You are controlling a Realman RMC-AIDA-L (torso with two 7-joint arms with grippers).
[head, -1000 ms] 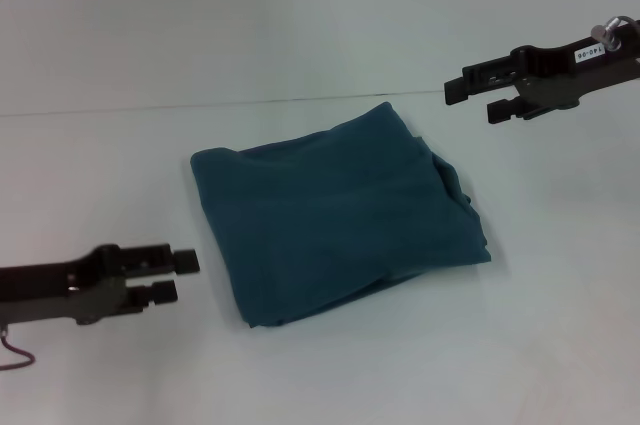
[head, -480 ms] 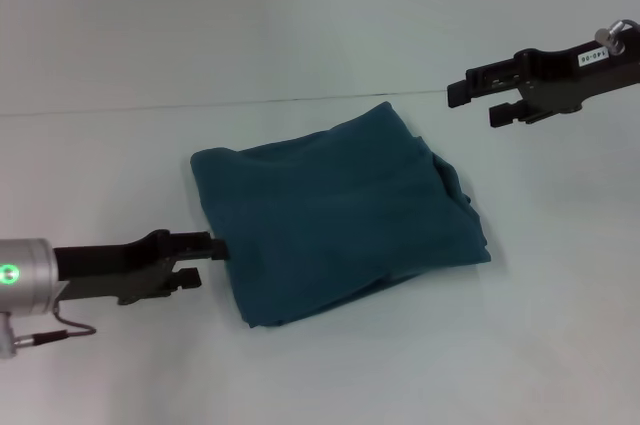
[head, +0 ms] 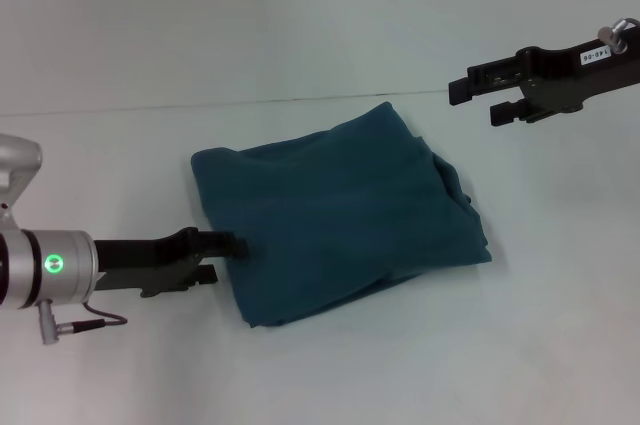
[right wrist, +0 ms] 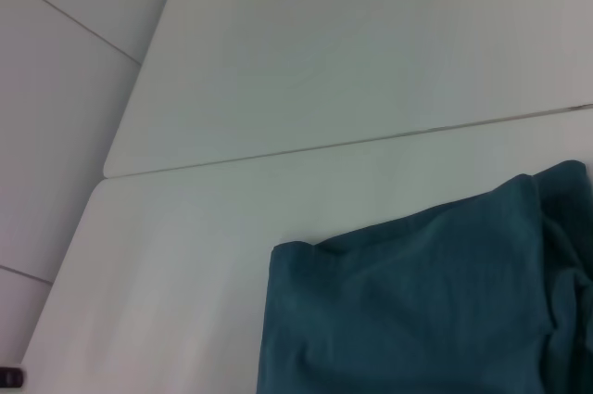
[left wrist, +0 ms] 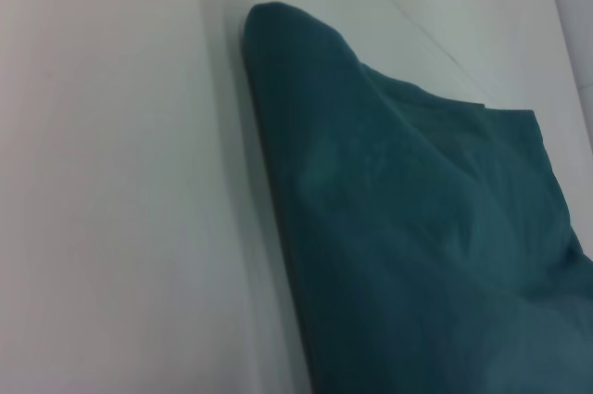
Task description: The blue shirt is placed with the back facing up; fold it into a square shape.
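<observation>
Blue shirt lies folded into a rough, slightly skewed square mid-tabletop, plain side up, with some layers bunched at its right edge. Left gripper sits low at the shirt's left edge, tips touching or just over the cloth; whether it pinches the fabric cannot be told. Left wrist view shows the shirt's folded edge close by. Right gripper hovers beyond the shirt's far right corner, apart from it, fingers spread and holding nothing.
</observation>
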